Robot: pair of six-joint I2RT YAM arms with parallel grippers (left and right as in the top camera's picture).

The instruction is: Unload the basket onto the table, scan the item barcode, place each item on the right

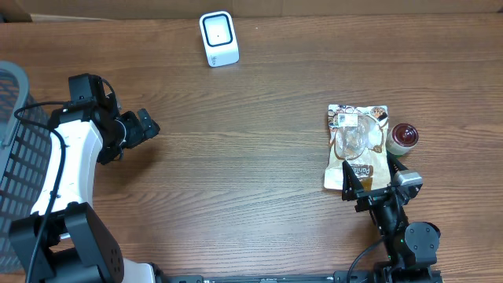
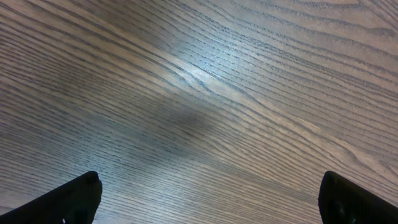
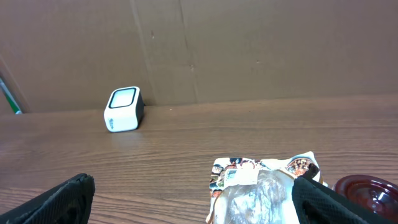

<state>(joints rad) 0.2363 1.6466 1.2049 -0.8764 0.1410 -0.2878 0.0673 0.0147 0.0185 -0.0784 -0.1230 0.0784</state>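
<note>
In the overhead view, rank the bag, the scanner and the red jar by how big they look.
1. Bag: largest by a wide margin.
2. Scanner: plainly smaller than the bag.
3. Red jar: smallest.
No two look alike in size, so there are no ties.

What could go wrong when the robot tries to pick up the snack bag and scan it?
1. The small round red-lidded jar sits right beside the shiny plastic snack bag, so the open right fingers might knock it.
2. The bag lies flat on the wooden table, so it could slip out.
3. The white box-shaped scanner stands far away, and the barcode faces up, so it may face wrong.
</note>
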